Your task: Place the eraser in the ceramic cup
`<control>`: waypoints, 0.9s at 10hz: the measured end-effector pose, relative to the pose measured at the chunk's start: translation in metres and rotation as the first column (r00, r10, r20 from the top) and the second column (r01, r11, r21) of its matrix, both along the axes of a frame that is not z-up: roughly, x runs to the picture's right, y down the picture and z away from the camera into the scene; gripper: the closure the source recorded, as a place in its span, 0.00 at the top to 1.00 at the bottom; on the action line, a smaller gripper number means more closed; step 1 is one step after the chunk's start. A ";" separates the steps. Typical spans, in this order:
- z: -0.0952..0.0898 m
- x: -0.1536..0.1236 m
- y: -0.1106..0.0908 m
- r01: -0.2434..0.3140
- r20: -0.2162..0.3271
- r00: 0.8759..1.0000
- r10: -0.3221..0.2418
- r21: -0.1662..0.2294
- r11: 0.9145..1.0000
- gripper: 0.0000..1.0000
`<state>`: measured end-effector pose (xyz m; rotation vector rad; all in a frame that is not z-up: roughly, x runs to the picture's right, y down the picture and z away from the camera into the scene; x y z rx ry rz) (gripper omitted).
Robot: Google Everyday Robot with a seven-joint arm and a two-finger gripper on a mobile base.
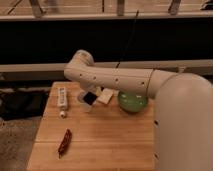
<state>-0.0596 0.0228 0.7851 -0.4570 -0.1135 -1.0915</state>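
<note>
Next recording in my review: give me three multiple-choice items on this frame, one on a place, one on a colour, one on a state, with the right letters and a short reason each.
1. Where is the slim dark-red object?
A. inside the bowl
B. at the front left of the wooden table
C. on the cup

2. What colour is the bowl?
A. green
B. blue
C. black

3. How does the eraser stand?
A. flat at the table's front edge
B. lying in the bowl
C. held over the ceramic cup, under the arm

Answers
1 B: it lies alone near the front left corner.
2 A: its rim and wall show green.
3 C: the black block is held over the pale cup; the tool is there too, mostly hidden behind the arm.
</note>
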 end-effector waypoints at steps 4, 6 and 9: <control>0.003 -0.010 -0.001 0.019 0.000 1.000 -0.019 0.017 1.000 0.00; 0.004 -0.013 -0.001 0.025 0.001 1.000 -0.025 0.019 0.999 0.00; 0.004 -0.011 -0.001 0.031 -0.003 1.000 -0.031 0.024 0.999 0.02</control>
